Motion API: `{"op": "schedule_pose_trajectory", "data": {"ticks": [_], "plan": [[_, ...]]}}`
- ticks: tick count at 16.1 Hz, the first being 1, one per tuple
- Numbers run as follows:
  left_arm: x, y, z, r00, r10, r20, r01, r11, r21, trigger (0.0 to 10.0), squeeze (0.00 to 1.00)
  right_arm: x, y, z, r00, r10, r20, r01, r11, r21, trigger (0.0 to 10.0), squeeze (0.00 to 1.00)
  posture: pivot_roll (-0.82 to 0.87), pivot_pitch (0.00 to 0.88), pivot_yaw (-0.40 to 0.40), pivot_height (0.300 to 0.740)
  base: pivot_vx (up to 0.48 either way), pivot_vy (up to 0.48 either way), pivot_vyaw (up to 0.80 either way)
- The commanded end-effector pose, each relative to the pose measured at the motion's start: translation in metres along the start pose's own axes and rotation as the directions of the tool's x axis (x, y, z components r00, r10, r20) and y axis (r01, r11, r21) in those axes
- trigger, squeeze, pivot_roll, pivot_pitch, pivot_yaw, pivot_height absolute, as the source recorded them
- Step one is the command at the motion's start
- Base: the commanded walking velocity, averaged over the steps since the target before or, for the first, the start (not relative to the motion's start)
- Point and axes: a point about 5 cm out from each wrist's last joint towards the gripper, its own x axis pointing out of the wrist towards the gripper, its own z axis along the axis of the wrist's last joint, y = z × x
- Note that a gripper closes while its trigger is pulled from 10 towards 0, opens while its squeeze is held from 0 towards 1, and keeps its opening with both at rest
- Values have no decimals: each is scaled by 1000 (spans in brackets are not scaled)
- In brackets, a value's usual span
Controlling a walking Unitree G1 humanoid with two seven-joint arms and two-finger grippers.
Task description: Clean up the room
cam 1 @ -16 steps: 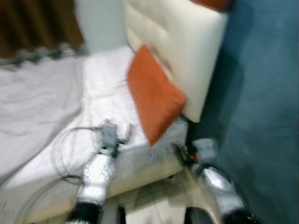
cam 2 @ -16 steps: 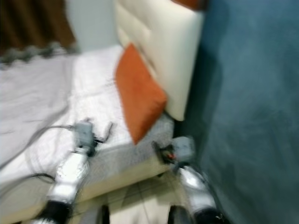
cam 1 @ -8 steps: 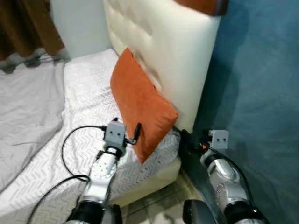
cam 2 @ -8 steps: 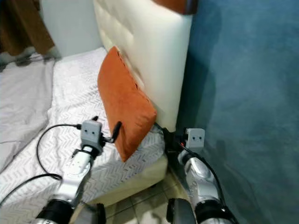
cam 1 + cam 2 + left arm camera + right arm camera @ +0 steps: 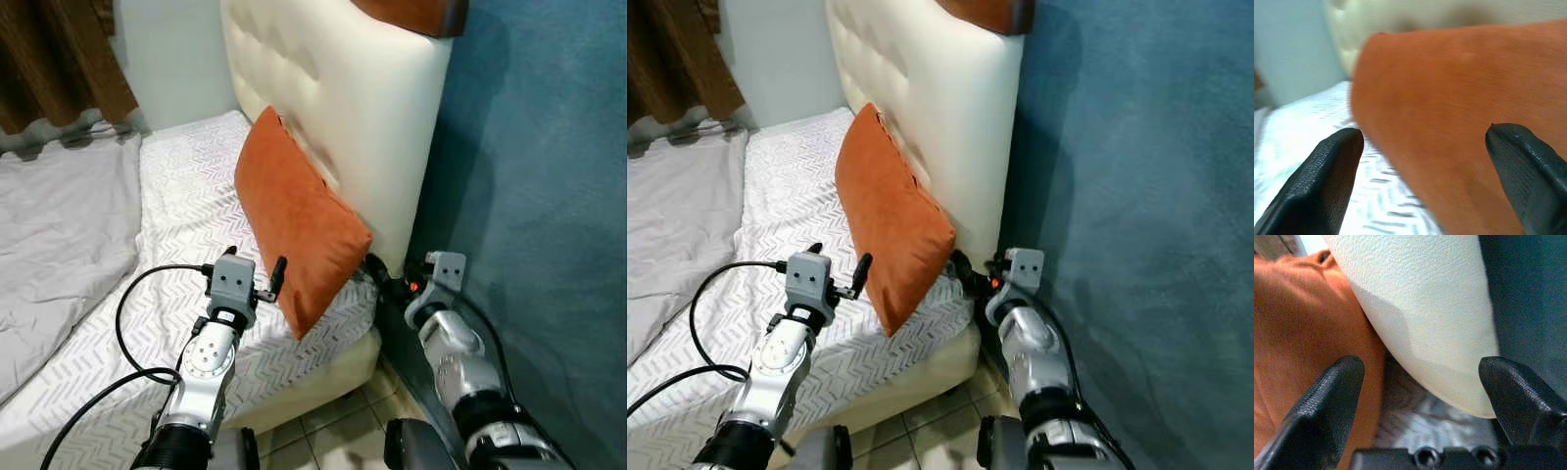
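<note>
An orange pillow (image 5: 299, 220) leans upright against the cream padded headboard (image 5: 343, 88), its lower corner on the white zigzag sheet (image 5: 186, 196). My left gripper (image 5: 255, 262) hovers well above the sheet in front of the pillow's face, open, with nothing between its fingers. In the left wrist view the pillow (image 5: 1449, 98) looms close beyond that gripper (image 5: 1422, 147). My right gripper (image 5: 384, 277) is open at the bed's corner, pointing at the gap where the pillow (image 5: 1303, 333) meets the headboard's lower end (image 5: 1415, 298).
A crumpled grey blanket (image 5: 59, 235) covers the bed's left side. A blue wall (image 5: 549, 147) stands close on the right. Brown curtains (image 5: 59, 59) hang at the back left. A black cable (image 5: 127, 313) loops over the sheet. Tiled floor (image 5: 323, 431) shows below the bed edge.
The view has swung left to right and gone from blurred to sharp. Both grippers have come closer to the pillow and the headboard's lower end; they have shifted little in the last half second.
</note>
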Motion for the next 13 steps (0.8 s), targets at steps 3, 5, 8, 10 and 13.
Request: {"op": "schedule_pose_trajectory", "data": {"ticks": [3, 5, 8, 10, 13], "plan": [[-13, 27, -10, 975, 213, -64, -215, 976, -20, 10000, 0, 11, 15, 1, 997, 73, -24, -71, 994, 84, 10000, 0, 50, 38, 30, 572, 0, 0, 0], [-18, 29, -12, 971, 226, -75, -228, 973, -18, 10000, 0, 15, 25, 3, 991, 130, -30, -128, 991, 47, 10000, 0, 67, 45, 12, 572, 0, 0, 0], [-20, 27, -9, 970, 233, -67, -234, 972, -8, 10000, 0, 16, 29, 4, 981, 193, -38, -191, 981, 30, 10000, 0, 76, 48, -2, 586, 0, 0, 0], [-19, 24, -8, 975, 213, -61, -214, 977, -3, 10000, 0, 15, 26, 4, 983, 176, -47, -176, 984, 9, 10000, 0, 70, 49, -3, 610, 0, 0, 0], [-17, 21, -6, 980, 194, -52, -194, 981, 4, 10000, 0, 13, 16, 4, 991, 121, -55, -123, 992, -39, 10000, 0, 63, 50, -1, 615, 0, 0, 0]]}}
